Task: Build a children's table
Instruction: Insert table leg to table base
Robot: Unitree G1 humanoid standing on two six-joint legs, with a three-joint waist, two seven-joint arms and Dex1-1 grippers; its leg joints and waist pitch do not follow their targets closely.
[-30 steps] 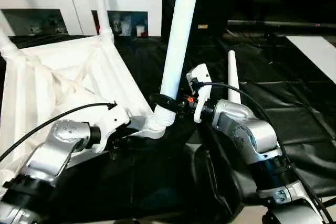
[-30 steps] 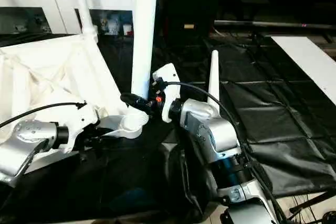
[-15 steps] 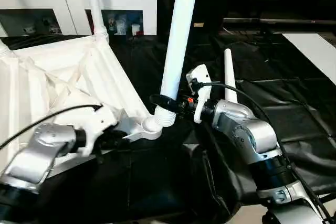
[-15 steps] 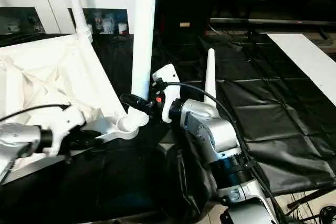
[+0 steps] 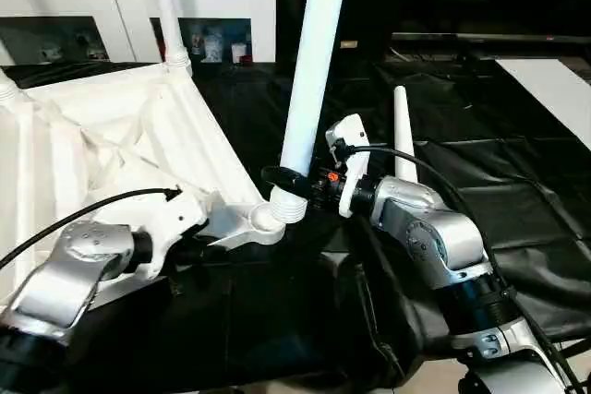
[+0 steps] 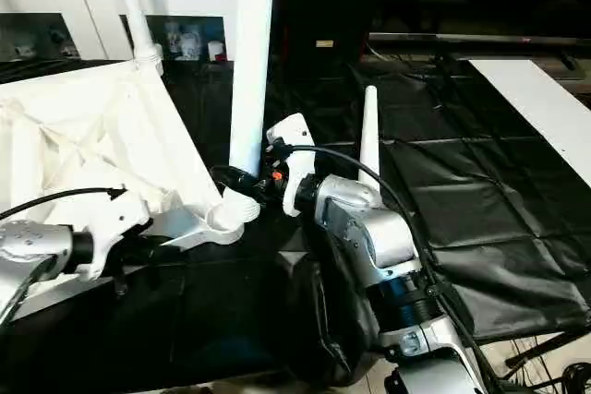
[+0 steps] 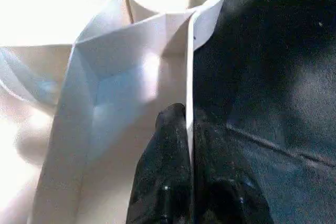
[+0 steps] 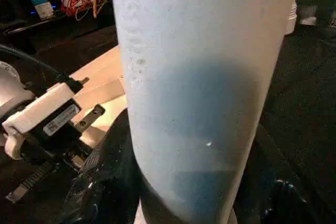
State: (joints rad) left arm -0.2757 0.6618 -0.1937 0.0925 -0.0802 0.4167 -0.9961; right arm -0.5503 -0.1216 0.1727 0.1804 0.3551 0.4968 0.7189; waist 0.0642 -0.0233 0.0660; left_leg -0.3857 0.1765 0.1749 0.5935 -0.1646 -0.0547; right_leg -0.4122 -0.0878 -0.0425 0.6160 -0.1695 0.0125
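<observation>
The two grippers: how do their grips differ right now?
The left gripper pinches the thin rim of the tabletop, fingers nearly together; the right gripper wraps the thick round leg near its ribbed end, fingers spread wide. The left steadies the upturned top beside the corner socket; the right holds the leg tilted just beside that socket. Both are closed on white table parts.

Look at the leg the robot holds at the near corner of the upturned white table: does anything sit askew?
Yes. The long white tapered leg held by the right gripper leans just beside the round corner socket, not plumb like the seated far leg. The left gripper pinches the thin white tabletop rim.
</observation>
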